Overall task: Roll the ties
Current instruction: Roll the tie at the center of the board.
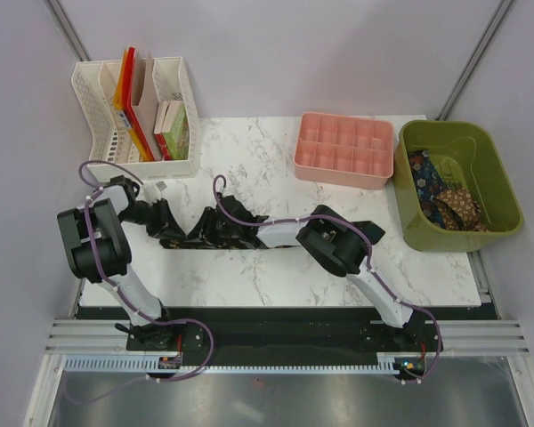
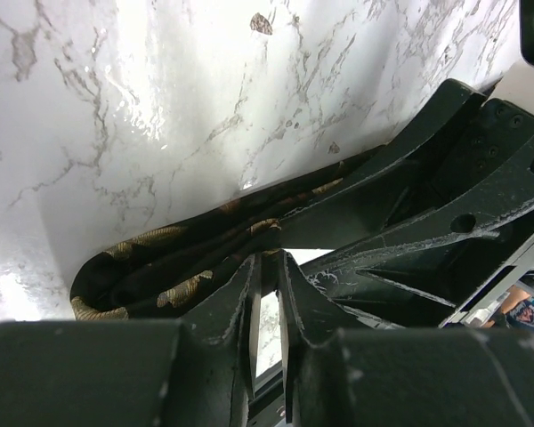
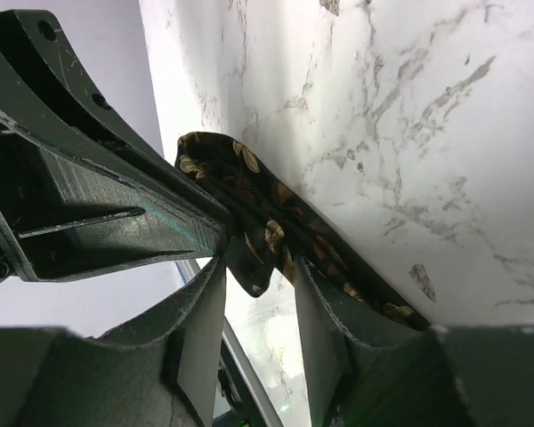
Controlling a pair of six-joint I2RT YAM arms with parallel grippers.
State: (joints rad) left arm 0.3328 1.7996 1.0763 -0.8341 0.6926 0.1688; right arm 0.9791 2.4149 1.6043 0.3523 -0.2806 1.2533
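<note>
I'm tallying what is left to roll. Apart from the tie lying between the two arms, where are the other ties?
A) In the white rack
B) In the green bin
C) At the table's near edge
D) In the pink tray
B: patterned ties lie heaped inside the green bin at the right end of the table, while the pink tray shows only bare compartments.

Top view: bright, even, sharp. Left wrist: glare on marble worktop (image 2: pixel 151 98); tie (image 2: pixel 147 267) in shadow; near foreground blurred.
</note>
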